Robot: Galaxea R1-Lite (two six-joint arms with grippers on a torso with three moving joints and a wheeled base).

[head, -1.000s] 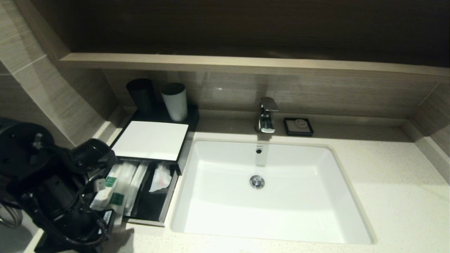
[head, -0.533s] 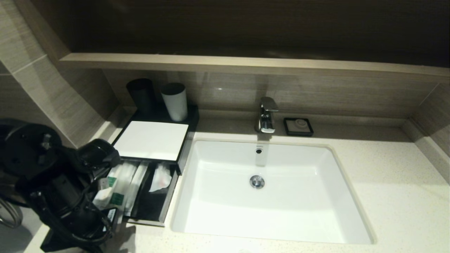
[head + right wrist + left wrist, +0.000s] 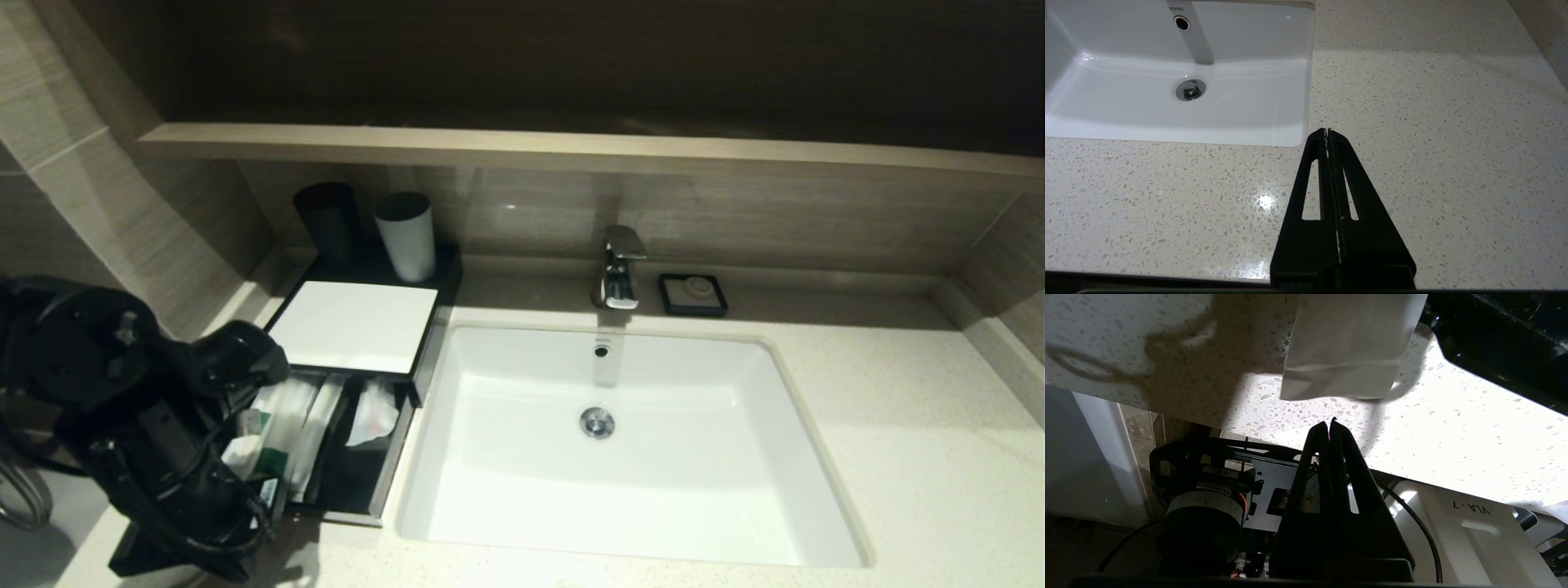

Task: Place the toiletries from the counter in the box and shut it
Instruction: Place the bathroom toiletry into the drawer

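Black cup (image 3: pixel 328 219) and white cup (image 3: pixel 406 235): upright, side by side, near back wall. Chrome faucet (image 3: pixel 620 268): behind white basin (image 3: pixel 522 457), centred on it. Basin drain (image 3: pixel 597 422): round, chrome; overflow hole above. Small black square soap dish (image 3: pixel 693 294): just beside faucet. Brown wooden ledge (image 3: pixel 571 153): spans wall above.

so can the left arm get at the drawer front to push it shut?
Probably yes. The left gripper, fingers shut, sits at the drawer front with nothing between, though one packet overhangs the counter nearby.
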